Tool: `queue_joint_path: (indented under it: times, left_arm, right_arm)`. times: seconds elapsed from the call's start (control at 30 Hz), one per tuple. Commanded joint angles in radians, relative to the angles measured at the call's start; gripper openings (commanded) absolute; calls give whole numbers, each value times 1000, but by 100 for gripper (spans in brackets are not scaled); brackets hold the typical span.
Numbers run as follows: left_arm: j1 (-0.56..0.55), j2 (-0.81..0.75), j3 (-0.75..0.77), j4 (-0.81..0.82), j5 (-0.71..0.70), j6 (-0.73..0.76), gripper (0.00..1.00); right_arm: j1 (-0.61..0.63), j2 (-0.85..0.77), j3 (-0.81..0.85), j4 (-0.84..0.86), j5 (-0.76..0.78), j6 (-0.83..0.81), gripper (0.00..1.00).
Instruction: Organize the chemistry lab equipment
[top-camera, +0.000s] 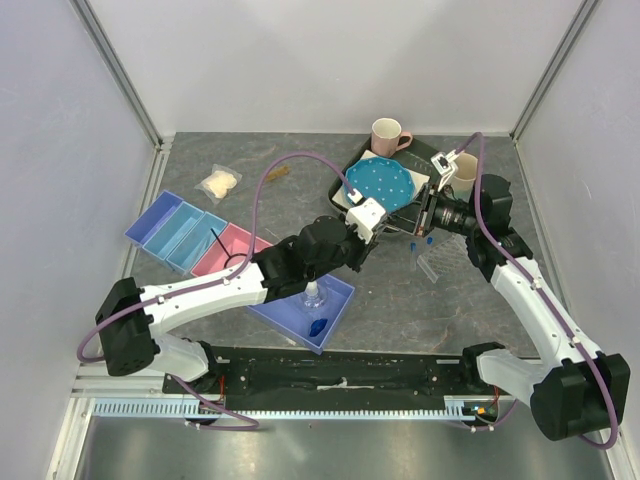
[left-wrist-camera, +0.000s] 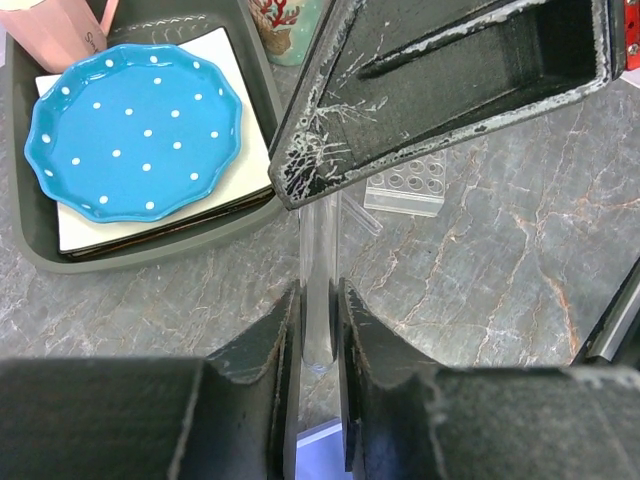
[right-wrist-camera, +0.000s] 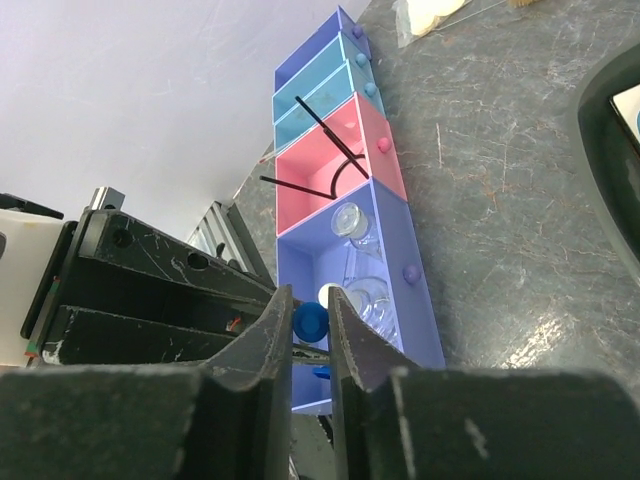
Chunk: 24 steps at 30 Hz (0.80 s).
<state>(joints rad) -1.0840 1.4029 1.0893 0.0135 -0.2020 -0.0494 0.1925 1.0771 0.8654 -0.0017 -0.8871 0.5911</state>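
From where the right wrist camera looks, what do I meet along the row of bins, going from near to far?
blue-capped tube in the right gripper → purple bin with clear bottles → pink bin with black wire ring → light blue bins → lavender bin → bag of white wads

A lab test booth: white walls (top-camera: 330, 60), aluminium posts (top-camera: 120, 70), grey tabletop (top-camera: 400, 300).

The left arm (top-camera: 200, 293) and right arm (top-camera: 535, 300) share one build — white shell links between bulky black joints, each trailed by a looping purple cable (top-camera: 300, 156). Their black fingers (left-wrist-camera: 250, 395) are blunt wedges, scuffed and scratched pale along the edges.
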Motion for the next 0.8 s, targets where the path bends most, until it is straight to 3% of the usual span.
queue_joint_path:
  times: [0.0,0.1,0.13,0.23,0.43,0.6,0.77]
  left_arm:
    - [4,-35,4,20,3,22,25]
    - [6,-54,4,14,-13,-26,63]
    - [9,-76,6,6,-20,-64,83]
    - [33,-128,-11,-7,13,-115,100]
    - [177,-304,-92,-139,234,-201,100]
    - [243,-465,-239,-191,291,-139,100]
    - [257,-573,-353,-204,311,-142,100]
  right_arm:
    - [-7,1,43,3,-36,-46,11]
    - [-8,-5,53,-49,-15,-109,9]
    - [-11,-6,58,-70,-1,-147,9]
    - [-50,-14,63,-158,49,-292,9]
    - [-183,-87,-11,-221,201,-517,9]
    - [-277,-128,-89,-231,319,-657,10]
    - [-329,-128,-135,-227,379,-692,10]
